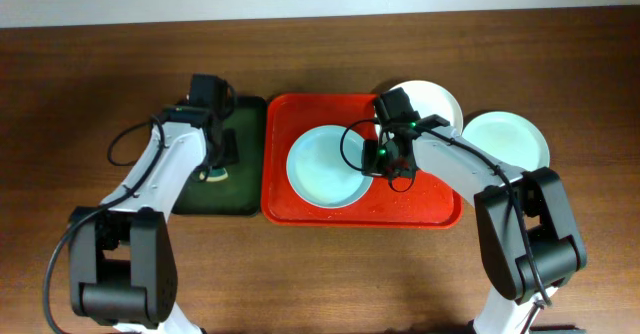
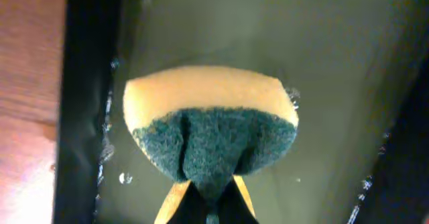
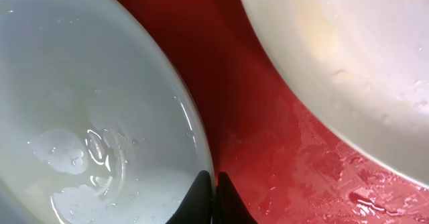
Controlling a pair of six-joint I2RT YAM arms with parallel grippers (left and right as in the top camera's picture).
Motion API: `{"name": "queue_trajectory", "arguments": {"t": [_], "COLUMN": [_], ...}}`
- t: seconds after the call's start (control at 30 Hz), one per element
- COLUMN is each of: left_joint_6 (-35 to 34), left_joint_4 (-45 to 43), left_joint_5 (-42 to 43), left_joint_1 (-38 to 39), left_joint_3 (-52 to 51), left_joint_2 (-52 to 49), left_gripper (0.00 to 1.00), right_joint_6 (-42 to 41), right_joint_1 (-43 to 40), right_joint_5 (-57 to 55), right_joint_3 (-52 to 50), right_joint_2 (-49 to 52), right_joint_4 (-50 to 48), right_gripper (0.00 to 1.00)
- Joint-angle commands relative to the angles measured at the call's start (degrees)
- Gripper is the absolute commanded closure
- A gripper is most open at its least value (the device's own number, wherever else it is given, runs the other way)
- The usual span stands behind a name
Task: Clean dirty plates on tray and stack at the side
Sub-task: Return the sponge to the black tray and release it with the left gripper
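On the red tray (image 1: 420,212) lies a pale blue plate (image 1: 322,166), wet inside (image 3: 80,117). My right gripper (image 1: 389,162) (image 3: 214,184) is shut on its right rim, one finger inside the rim and one outside. A white plate (image 1: 432,102) (image 3: 348,56) with a faint yellow smear lies at the tray's far right corner, partly over the edge. The pale mint green plate (image 1: 507,140) rests on the table to the right of the tray. My left gripper (image 1: 214,166) (image 2: 210,196) is shut on a yellow and green sponge (image 2: 211,120), held over the dark green tray.
The dark green tray (image 1: 245,189) (image 2: 335,76) lies directly left of the red tray and carries water drops. Brown wooden table (image 1: 330,274) surrounds both trays. The red tray's floor (image 3: 281,143) is wet between the two plates.
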State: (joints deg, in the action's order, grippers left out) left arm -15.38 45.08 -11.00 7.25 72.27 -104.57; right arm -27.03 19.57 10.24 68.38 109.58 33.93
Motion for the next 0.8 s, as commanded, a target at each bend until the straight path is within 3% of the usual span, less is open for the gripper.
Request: {"name": "queue_trajectory", "arguments": {"t": [0.0, 0.4, 0.63, 0.77], "left_joint_6": [2.6, 3.1, 3.1, 3.1], "left_joint_4": [-3.8, -4.3, -4.3, -4.2], "left_joint_5": [-0.4, -0.4, -0.3, 3.7], "left_joint_1": [-0.1, -0.1, -0.1, -0.7], "left_joint_3": [-4.1, -4.9, -4.9, -3.3], "left_joint_2": [-0.1, -0.1, -0.1, -0.1], "left_gripper": [1.00, 0.89, 0.66, 0.69], "right_joint_6": [0.0, 0.0, 0.0, 0.0], "right_joint_1": [0.3, 0.3, 0.3, 0.3], "right_joint_5": [0.1, 0.1, 0.1, 0.1], "right_joint_3": [0.0, 0.0, 0.0, 0.0], "right_joint_2": [0.5, 0.5, 0.5, 0.5], "right_joint_4": [-0.2, -0.2, -0.2, -0.1], "right_gripper": [0.96, 0.96, 0.96, 0.96]}}
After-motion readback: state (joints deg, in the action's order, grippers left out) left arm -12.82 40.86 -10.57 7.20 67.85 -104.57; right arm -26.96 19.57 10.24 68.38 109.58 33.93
